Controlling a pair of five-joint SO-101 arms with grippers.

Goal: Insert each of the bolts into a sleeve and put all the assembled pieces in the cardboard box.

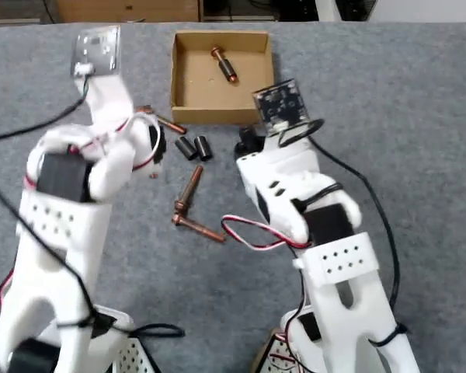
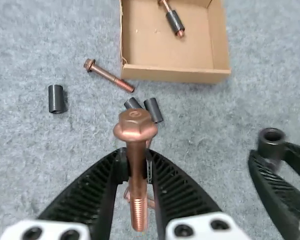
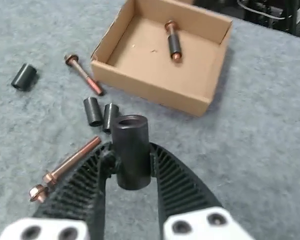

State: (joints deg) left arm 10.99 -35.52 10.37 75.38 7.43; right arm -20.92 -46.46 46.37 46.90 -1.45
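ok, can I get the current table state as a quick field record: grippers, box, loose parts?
left gripper: shut on a bolt, gripped by the shank
right gripper: shut on a sleeve, bore end showing
box: one assembled piece inside
loose bolts: three; one by the box, two with heads close together
loose sleeves: three; two side by side, one apart
status: held bolt and sleeve not yet joined

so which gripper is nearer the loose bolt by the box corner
Left. The left gripper, holding a bolt, is close beside the loose bolt; the right gripper, holding a sleeve, sits beyond the two loose sleeves.
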